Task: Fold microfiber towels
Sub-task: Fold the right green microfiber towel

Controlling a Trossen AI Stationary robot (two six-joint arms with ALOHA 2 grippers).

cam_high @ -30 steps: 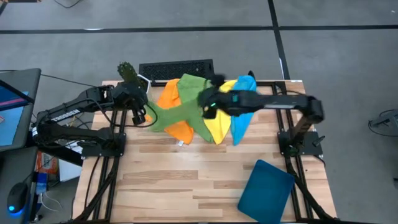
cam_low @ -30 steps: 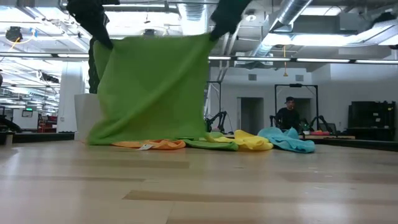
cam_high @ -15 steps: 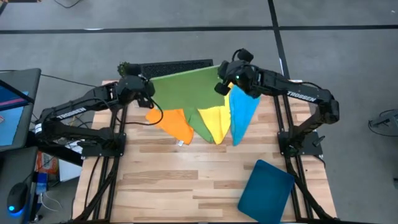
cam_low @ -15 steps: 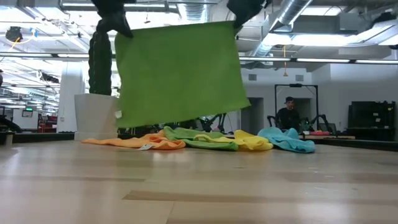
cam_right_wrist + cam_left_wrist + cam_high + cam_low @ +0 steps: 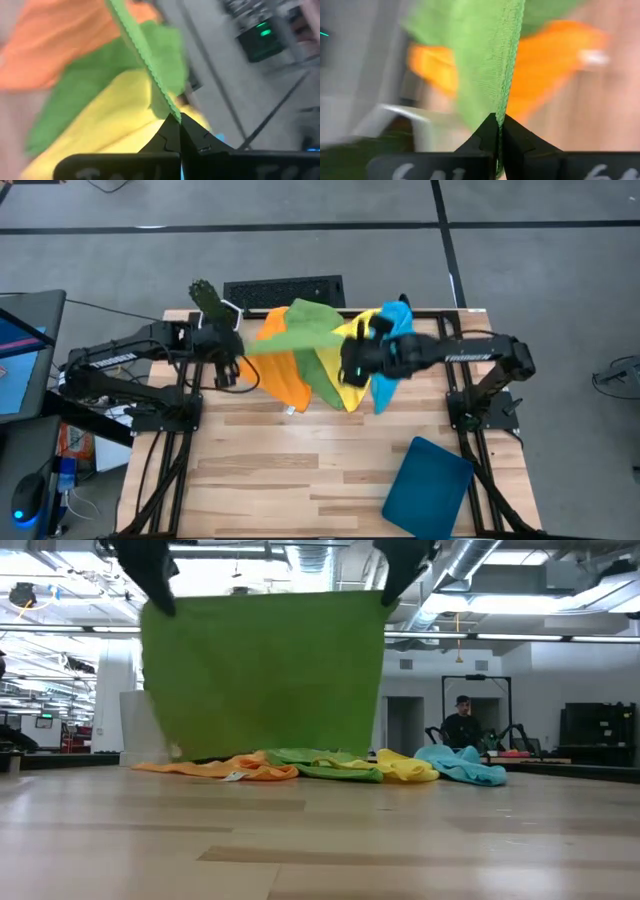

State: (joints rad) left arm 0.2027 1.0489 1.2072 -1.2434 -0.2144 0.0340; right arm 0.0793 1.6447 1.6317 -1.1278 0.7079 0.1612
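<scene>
A green microfiber towel [image 5: 262, 675] hangs spread out flat between my two grippers, above the far half of the table. My left gripper [image 5: 160, 600] is shut on its upper left corner and my right gripper [image 5: 388, 590] on its upper right corner. From above the towel shows as a narrow green strip [image 5: 295, 340]. Under and behind it lie an orange towel [image 5: 282, 375], a second green one [image 5: 320, 375], a yellow one [image 5: 352, 388] and a blue one [image 5: 392, 370], overlapping flat on the table. My left gripper pinches the green towel's upper corner [image 5: 504, 102] between its two fingers, slanting down from the table's left. The top hem runs away from the fingertips and the cloth hangs below. My right gripper pinches the other upper corner [image 5: 165, 105] between its two fingers, slanting down from the table's right. The top edge [image 5: 265, 595] is drawn straight between the two holds. The lower edge [image 5: 260, 753] hangs just above the pile.
A dark teal tray [image 5: 428, 485] lies at the near right corner. A black keyboard [image 5: 283, 288] sits beyond the far edge, and a small green plant [image 5: 205, 295] stands on the table near the far left corner. The bare wooden tabletop [image 5: 290, 470] spreads across the near half.
Both grippers swung toward the table's far edge, then back toward the near edge. A second ago the green towel's lower part trailed down to the towels on the table. It now hangs lifted, spread flat, with its top edge straight.
</scene>
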